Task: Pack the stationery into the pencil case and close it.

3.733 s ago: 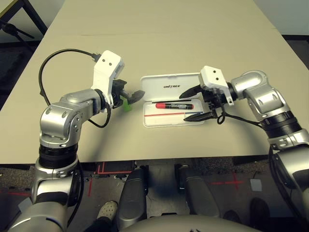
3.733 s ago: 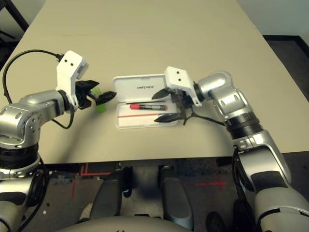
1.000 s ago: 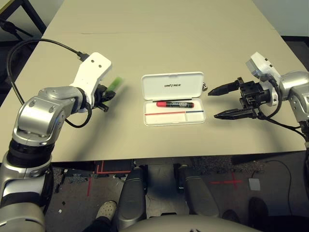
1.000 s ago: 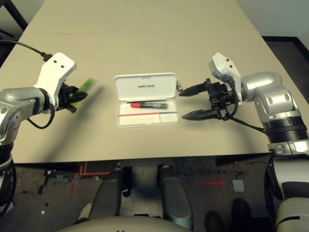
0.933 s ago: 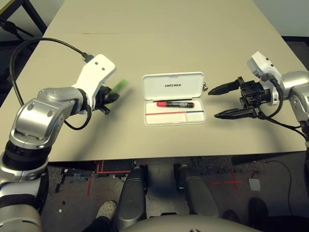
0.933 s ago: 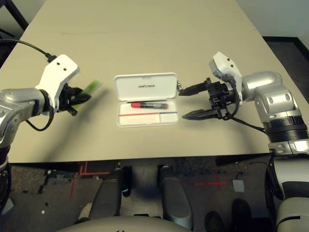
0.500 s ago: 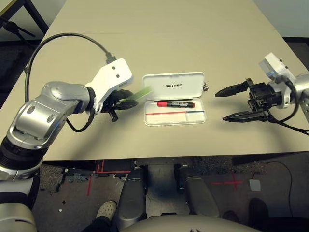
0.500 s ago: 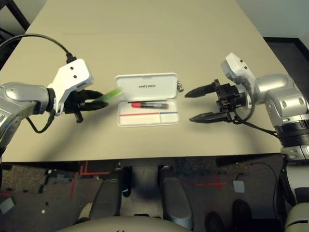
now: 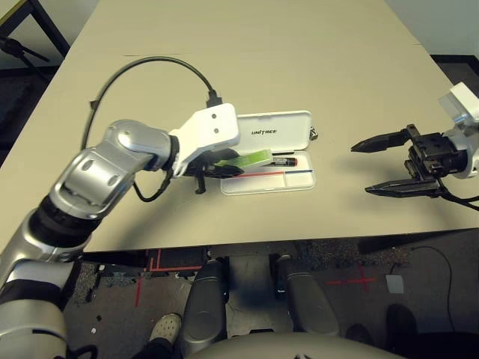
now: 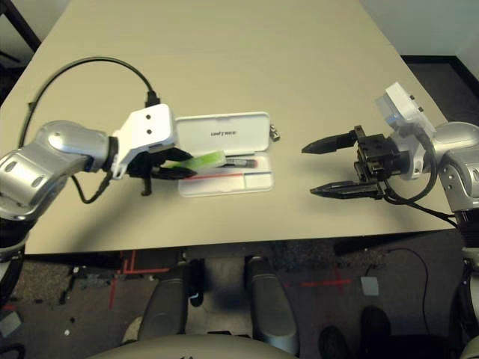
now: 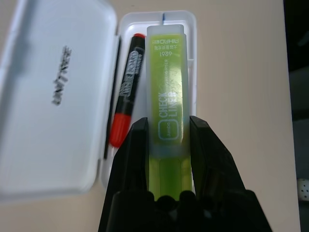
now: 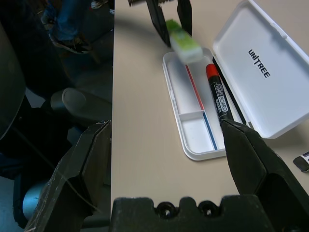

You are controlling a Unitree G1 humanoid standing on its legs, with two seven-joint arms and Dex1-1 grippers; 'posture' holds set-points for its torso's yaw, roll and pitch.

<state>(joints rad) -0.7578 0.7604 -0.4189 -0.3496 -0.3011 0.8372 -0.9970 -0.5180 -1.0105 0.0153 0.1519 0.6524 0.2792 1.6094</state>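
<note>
Your left gripper [image 11: 166, 130] is clamped on one end of the green bar [image 11: 165, 87], which hangs over the open tray of the pencil case [image 9: 303, 179] beside the red marker [image 9: 281, 160] already lying in it. Line the bar up lengthwise with the marker, lower it flat into the free strip of the tray, and let go only once it rests clear of the rim, so that the lid can shut. Your right gripper [image 9: 393, 164] waits spread wide and empty, well to the side; the small metal piece [image 10: 275, 135] lies on the table just beside the lid's corner. Legible text: "UNITREE" on the lid, "CHECK LINER" and "1989" on the bar, "WHITE BOARD" on the marker.
</note>
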